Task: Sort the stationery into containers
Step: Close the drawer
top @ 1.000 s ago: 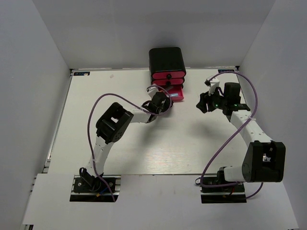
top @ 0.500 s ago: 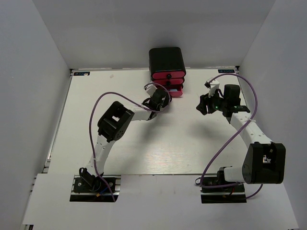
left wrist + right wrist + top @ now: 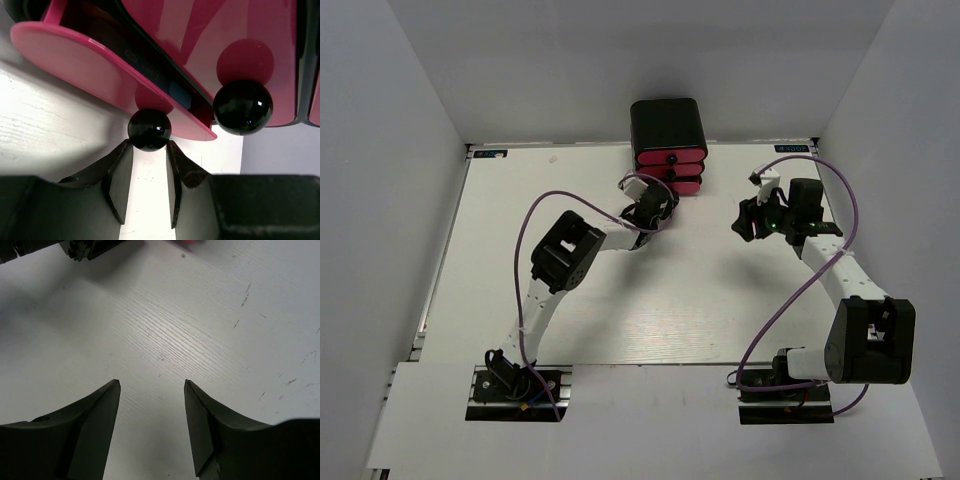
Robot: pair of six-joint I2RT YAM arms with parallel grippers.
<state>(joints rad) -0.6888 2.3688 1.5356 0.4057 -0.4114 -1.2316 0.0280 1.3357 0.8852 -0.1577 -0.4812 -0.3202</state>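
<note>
The containers are pink drawers stacked in a black cabinet at the table's far edge. The bottom drawer stands out a slit from the cabinet. A bit of blue shows in that gap; the rest of the stationery is hidden. My left gripper has its fingertips on both sides of this drawer's round black knob. The knob of the drawer above is free. My right gripper hangs open over bare table, right of the cabinet.
The white table is walled in by grey panels on three sides. Purple cables loop over both arms. The left arm's elbow rises above the table's left half.
The bottom drawer has slid back into the cabinet, from well pulled out to nearly flush, with my left gripper moving along with its knob. The right arm has barely moved.
</note>
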